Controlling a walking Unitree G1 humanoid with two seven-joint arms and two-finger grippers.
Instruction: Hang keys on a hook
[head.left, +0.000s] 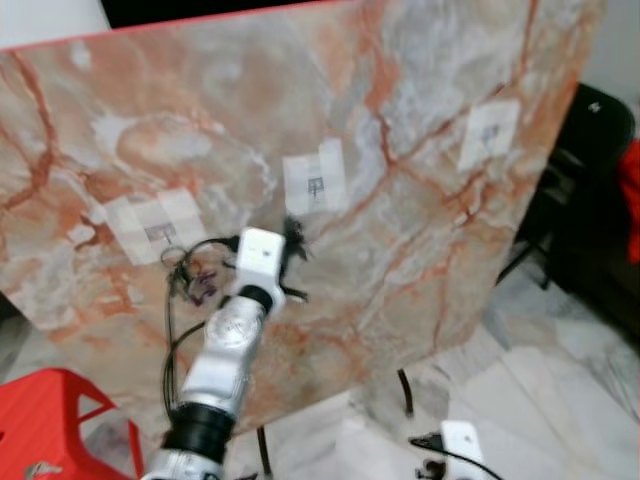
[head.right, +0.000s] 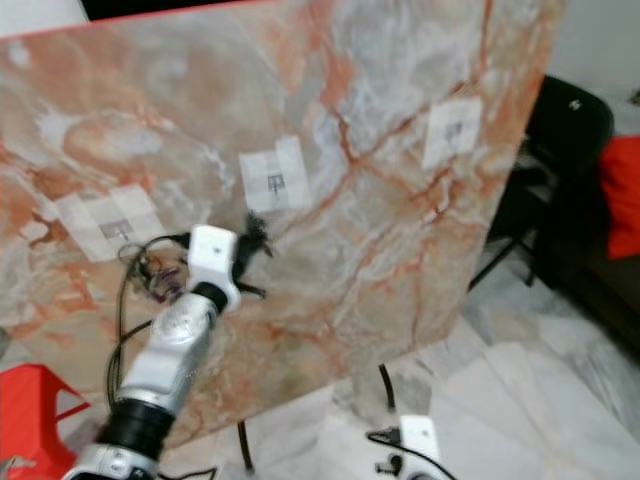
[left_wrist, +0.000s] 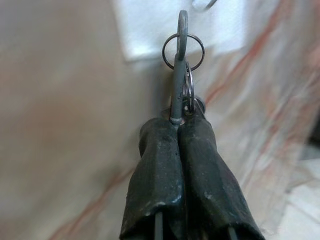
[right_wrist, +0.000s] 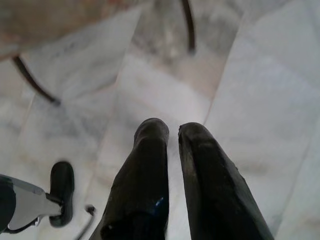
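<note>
My left gripper (head.left: 293, 240) is raised against the marble board (head.left: 420, 250), just below the middle white patch (head.left: 315, 183). In the left wrist view its fingers (left_wrist: 165, 165) are shut on the shaft of a grey key (left_wrist: 177, 90). The key ring (left_wrist: 183, 50) sticks up past the fingertips, over the white patch (left_wrist: 150, 30). A clear hook (left_wrist: 204, 4) shows just above the ring, apart from it. My right gripper (right_wrist: 172, 130) hangs low over the floor with a narrow gap between its fingers and nothing in it.
The board leans on thin black legs (head.left: 405, 390) and bears two more white patches, left (head.left: 155, 228) and right (head.left: 488, 133). A red stool (head.left: 50, 410) stands at the lower left. A black chair (head.left: 590, 150) is behind the board's right edge. Pale marble floor (head.left: 540, 400) lies below.
</note>
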